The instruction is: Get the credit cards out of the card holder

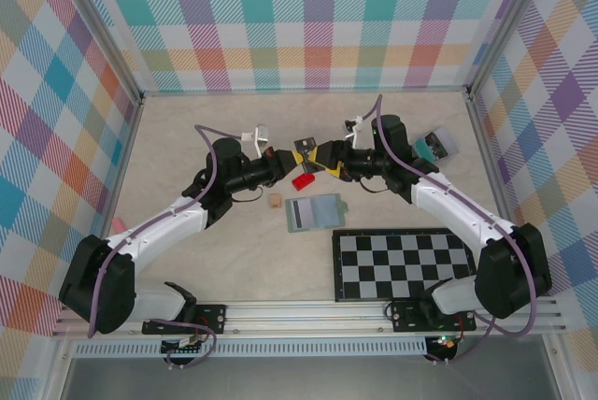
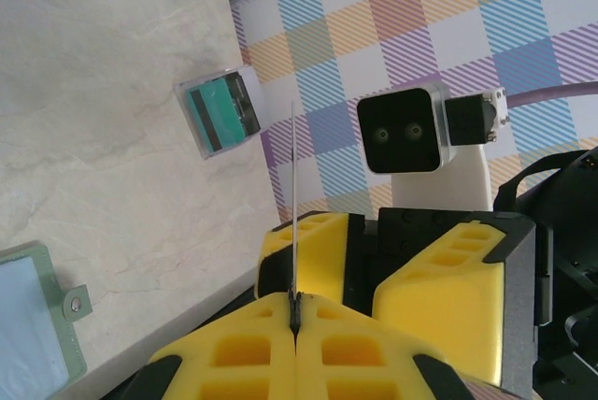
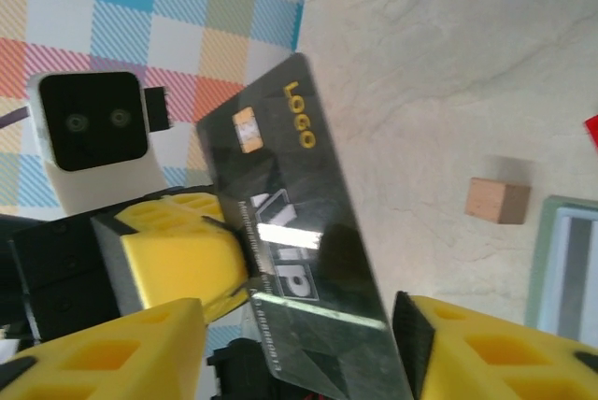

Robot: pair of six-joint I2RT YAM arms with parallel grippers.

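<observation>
Top external: 1 card holder (image 1: 313, 212); right wrist: 1 black card (image 3: 299, 260).

White arms (image 1: 159, 227) with black joints carry purple cables (image 1: 216, 162); the fingers (image 2: 280, 353) are yellow, moulded with square pockets.

The top external camera looks steeply down from above and behind the 2 arm bases, far enough back to take in the whole beige marbled tabletop (image 1: 234, 264). Each wrist camera rides close behind its own yellow-padded fingers, the left gripper (image 2: 294, 321) and the right gripper (image 3: 304, 325), and the 2 face each other. Both wrist views share the glossy black credit card (image 3: 290, 222), and each sees the other's white camera housing (image 2: 402, 134).
</observation>
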